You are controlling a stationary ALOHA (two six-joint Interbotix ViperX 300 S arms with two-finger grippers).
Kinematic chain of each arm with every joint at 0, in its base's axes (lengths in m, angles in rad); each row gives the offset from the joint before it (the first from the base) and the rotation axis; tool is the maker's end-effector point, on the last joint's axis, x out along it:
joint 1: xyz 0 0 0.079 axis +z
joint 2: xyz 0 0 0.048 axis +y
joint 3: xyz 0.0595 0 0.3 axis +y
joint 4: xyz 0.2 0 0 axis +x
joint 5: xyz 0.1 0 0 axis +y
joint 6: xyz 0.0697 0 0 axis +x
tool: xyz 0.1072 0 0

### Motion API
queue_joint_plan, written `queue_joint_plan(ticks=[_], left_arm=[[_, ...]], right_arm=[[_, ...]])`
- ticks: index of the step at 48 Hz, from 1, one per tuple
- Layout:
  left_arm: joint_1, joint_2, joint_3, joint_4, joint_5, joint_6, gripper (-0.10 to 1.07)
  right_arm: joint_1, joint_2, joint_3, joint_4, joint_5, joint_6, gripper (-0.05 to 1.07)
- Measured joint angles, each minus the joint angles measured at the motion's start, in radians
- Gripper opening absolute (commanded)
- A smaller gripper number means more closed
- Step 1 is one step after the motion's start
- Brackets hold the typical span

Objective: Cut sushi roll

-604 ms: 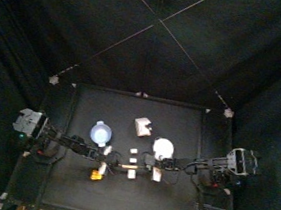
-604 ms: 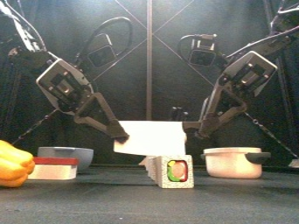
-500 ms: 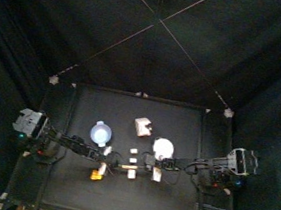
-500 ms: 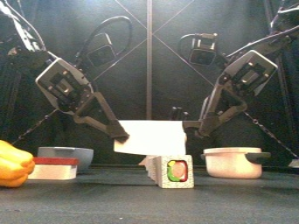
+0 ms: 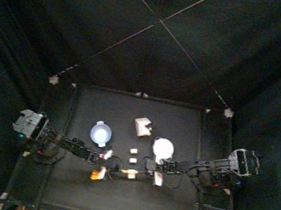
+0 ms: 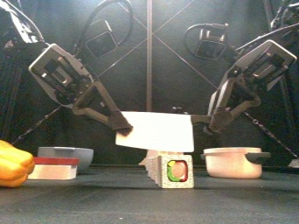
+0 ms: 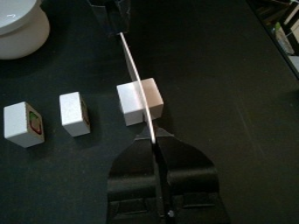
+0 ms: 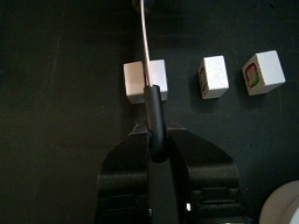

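Both hands, left (image 7: 162, 166) and right (image 8: 153, 162), pinching the blade (image 6: 158, 131) over the sushi roll (image 6: 173, 167); uneven descent risks a crooked slice.

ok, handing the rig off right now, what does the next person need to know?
Left gripper: shut on the knife's blade tip.
Right gripper: shut on the knife's handle.
The knife is held level between both arms, edge down, lined up over the middle of the remaining roll block. Whether it touches the block can't be told.
Done: two slices stand in a row beside the block.
Left: press down through the block, then lift the knife clear.
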Motion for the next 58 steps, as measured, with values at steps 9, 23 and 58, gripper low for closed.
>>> queue_joint_plan(ticks=[9,23,58], left_arm=[[0.000,0.035,-0.017,0.000,-0.002,0.002,0.21],[0.000,0.048,-0.026,0.000,0.005,0.002,0.21],[0.002,0.124,-0.060,0.012,0.077,0.002,0.21]], right_arm=[[0.002,-0.002,0.009,0.014,0.000,0.000,0.40],[0.002,-0.002,0.014,0.018,0.000,0.000,0.40],[0.002,0.103,0.008,0.071,-0.008,0.000,0.39]])
